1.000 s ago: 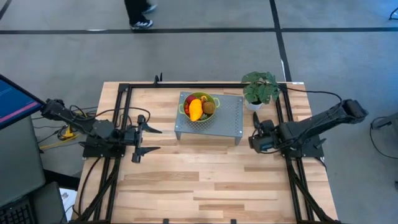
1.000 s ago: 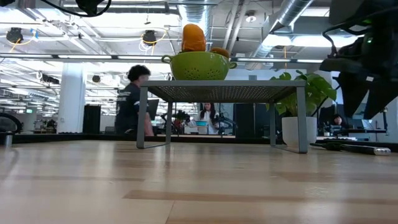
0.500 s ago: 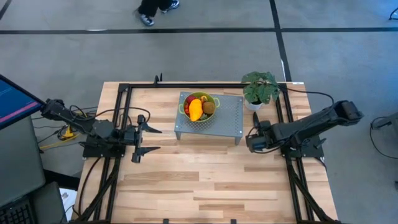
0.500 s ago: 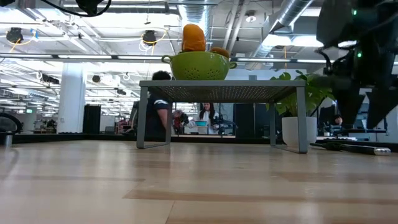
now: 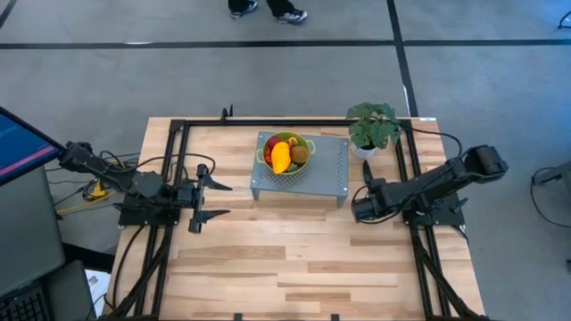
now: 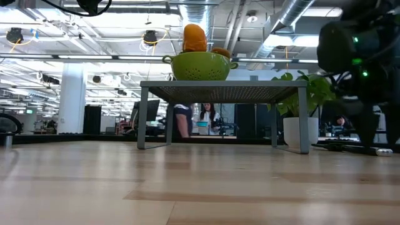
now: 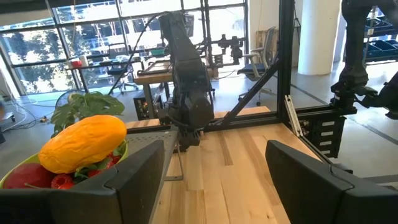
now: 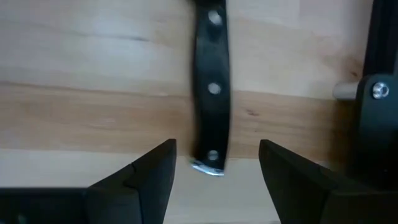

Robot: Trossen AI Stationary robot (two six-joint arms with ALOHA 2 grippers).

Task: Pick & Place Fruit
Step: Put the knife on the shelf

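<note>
Lengthwise, long orange-yellow fruit [image 5: 280,157] toward table front.

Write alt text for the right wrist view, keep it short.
The right gripper points down at the wooden table with its jaws open on either side of a black-handled knife lying flat. A black frame rail runs along one edge.

A green bowl [image 5: 284,153] with holes sits on a grey metal stand [image 5: 330,169] on the wooden bench [image 5: 294,259]. A leafy plant [image 5: 374,125] in a white pot stands beside it. A black-handled knife [image 8: 210,93] lies on the bench.
</note>
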